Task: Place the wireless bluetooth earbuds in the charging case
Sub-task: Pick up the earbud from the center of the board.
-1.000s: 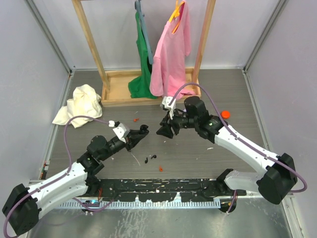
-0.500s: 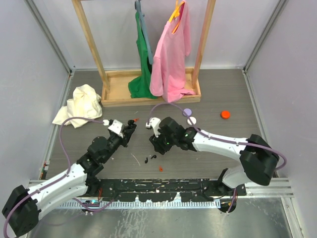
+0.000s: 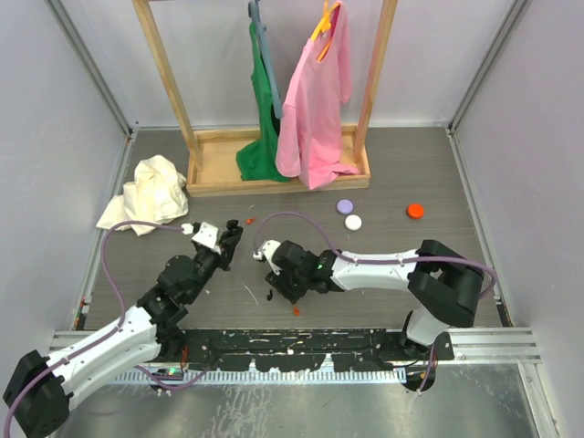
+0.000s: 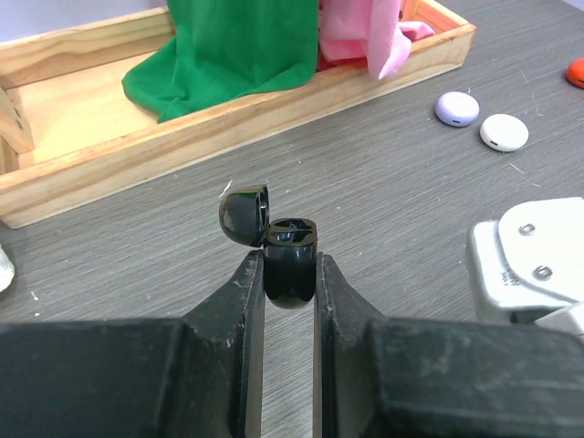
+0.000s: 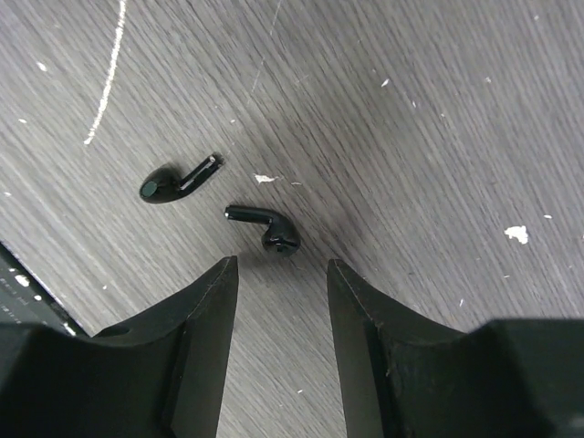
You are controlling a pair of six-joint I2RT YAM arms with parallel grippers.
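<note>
Grey scuffed table (image 3: 411, 265), walled on 3 sides, carries a wooden rack (image 3: 274, 173) at the back. Left gripper (image 4: 290, 266) is clamped on the case (image 4: 292, 248), lid (image 4: 245, 213) open. Right gripper (image 5: 278, 274) hangs open over the table, near earbud (image 5: 265, 228) just ahead of its jaws, far earbud (image 5: 175, 182) beside that. Risk: the 2 lie close, so closing off-centre could flick 1 away across the smooth, paint-flecked surface.

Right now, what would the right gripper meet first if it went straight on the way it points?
Probably the nearer black earbud, lying on the table just ahead of the right gripper's open jaws; depth is hard to judge.
</note>
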